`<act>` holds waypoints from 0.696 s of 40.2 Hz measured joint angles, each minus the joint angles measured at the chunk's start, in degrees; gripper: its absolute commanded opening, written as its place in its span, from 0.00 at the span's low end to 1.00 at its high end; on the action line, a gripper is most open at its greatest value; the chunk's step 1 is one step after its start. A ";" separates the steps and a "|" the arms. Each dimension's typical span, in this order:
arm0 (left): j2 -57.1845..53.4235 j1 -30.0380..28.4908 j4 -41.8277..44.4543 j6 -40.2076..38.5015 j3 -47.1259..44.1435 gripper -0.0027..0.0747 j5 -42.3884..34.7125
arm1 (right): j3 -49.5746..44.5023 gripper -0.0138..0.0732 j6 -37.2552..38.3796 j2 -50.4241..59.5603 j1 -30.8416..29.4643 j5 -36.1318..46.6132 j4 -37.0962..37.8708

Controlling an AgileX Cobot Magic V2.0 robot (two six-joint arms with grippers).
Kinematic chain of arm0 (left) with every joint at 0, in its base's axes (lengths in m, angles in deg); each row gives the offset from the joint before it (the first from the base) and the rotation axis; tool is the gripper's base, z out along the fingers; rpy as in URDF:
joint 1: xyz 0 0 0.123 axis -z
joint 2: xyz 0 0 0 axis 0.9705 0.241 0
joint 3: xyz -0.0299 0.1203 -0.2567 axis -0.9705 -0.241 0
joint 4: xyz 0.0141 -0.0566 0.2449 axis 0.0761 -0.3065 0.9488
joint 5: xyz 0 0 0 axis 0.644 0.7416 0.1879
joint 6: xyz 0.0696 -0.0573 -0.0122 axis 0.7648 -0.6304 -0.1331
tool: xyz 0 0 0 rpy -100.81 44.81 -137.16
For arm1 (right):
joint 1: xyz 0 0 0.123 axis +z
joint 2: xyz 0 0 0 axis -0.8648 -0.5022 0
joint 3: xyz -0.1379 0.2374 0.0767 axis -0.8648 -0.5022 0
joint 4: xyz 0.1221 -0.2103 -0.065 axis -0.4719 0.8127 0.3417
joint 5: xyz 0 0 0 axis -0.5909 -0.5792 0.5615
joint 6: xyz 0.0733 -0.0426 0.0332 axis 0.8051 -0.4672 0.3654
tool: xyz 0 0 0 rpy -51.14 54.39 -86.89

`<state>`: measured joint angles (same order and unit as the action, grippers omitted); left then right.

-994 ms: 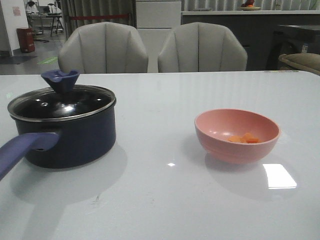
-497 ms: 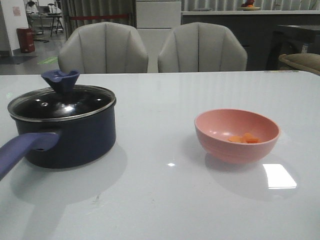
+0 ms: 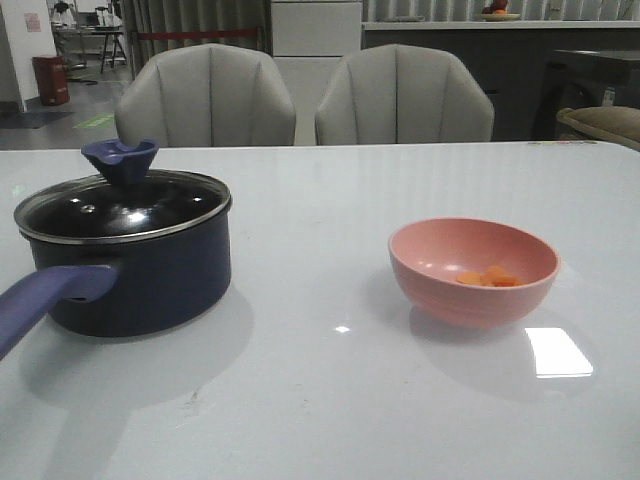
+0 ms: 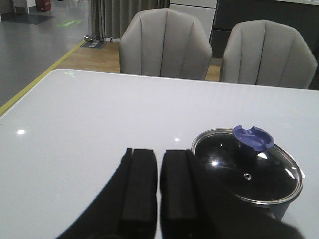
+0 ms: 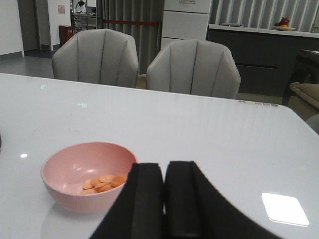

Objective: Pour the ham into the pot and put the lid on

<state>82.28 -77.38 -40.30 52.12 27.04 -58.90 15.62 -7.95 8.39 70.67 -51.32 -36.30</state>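
Ham (image 3: pixel 487 277), several chunks, lies in one pink bowl (image 3: pixel 440 285); one lidded pot (image 3: pixel 150 280).

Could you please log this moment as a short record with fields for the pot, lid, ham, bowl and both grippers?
pot: on the table, on the robot's left, handle toward the robot
lid: seated on the pot, knob up
ham: in the pink bowl, not yet poured
pink bowl: upright, on the robot's right, apart from the pot
left gripper: shut, empty, short of the pot
right gripper: shut, empty, near the bowl

One pot (image 3: pixel 140 275), lid (image 3: pixel 125 205), bowl (image 3: pixel 473 270); perhaps five ham (image 3: pixel 487 277)
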 measured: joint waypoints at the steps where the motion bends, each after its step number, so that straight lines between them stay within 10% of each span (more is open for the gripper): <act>1: 0.00 0.08 0.00 0.00 0.00 0.41 0.00 | 0.00 0.33 0.00 0.00 0.00 0.00 0.00; 8: 0.00 0.13 0.00 0.00 0.00 0.72 0.21 | 0.00 0.33 0.00 0.00 0.00 0.00 0.00; 21: 0.00 0.13 -0.89 0.00 0.00 0.68 0.74 | 0.00 0.33 0.00 0.00 0.00 0.00 0.00; 28: 3.13 1.19 -1.13 0.00 0.44 0.82 5.07 | 0.00 0.33 0.00 0.00 0.00 0.00 0.00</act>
<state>85.41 -76.19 -41.43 52.12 27.48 -53.84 15.62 -7.95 8.39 70.67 -51.32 -36.30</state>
